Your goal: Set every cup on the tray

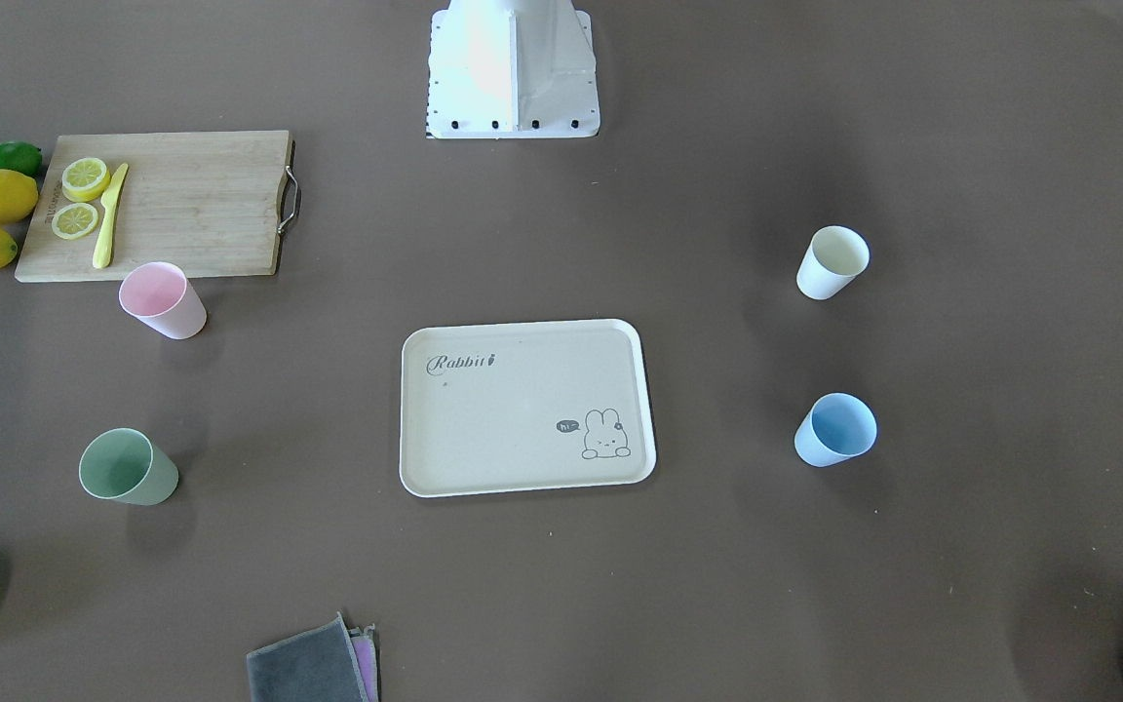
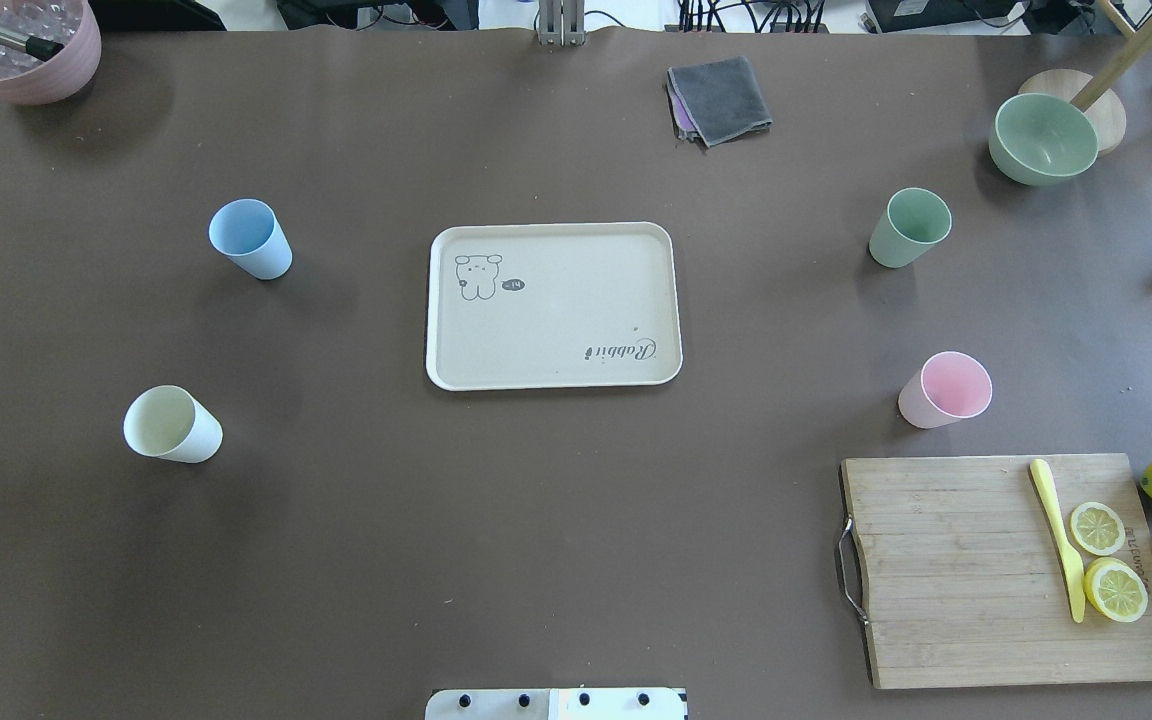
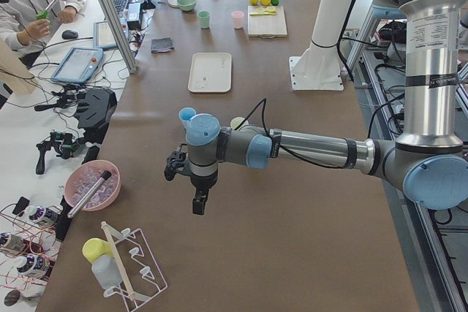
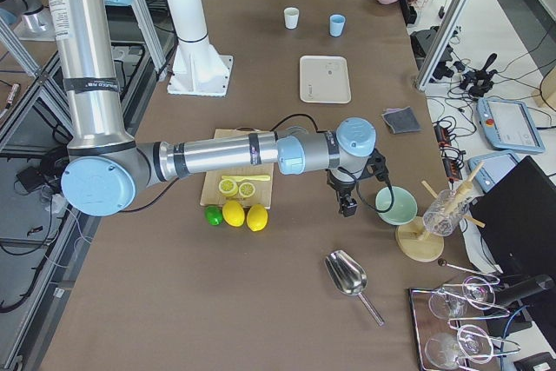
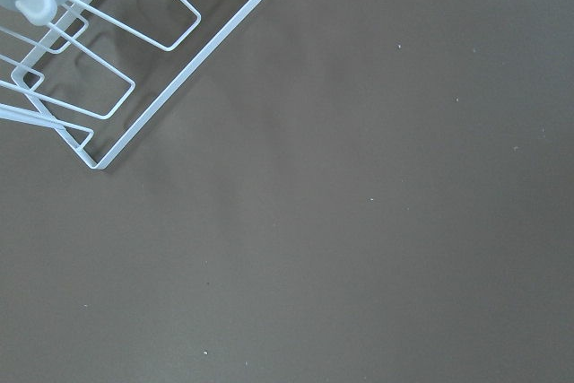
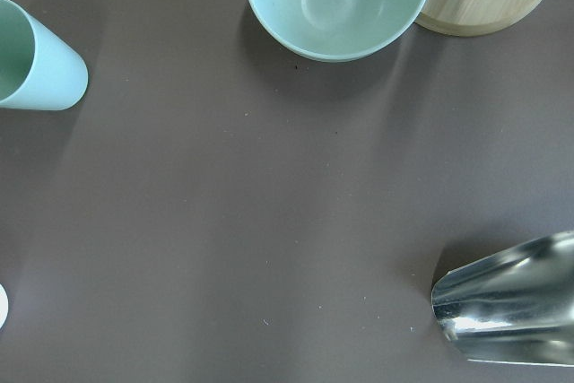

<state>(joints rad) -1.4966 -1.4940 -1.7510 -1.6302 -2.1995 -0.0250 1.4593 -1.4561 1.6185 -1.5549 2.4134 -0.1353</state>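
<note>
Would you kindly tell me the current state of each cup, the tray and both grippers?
pink cup: upright, empty, on the table.
green cup: upright, empty, on the table.
white cup: upright, empty, on the table.
blue cup: upright, empty, on the table.
tray: bare, nothing on it.
left gripper: open or shut, cannot tell.
right gripper: open or shut, cannot tell.

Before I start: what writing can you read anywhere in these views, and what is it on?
"Rabbit": on the tray, near one corner.
"hi~": in the speech bubble beside the tray's bunny drawing.
Cutting board: lettering along one short edge, too small to read.
Stickers on the left arm and right arm: blurred, unreadable.
</note>
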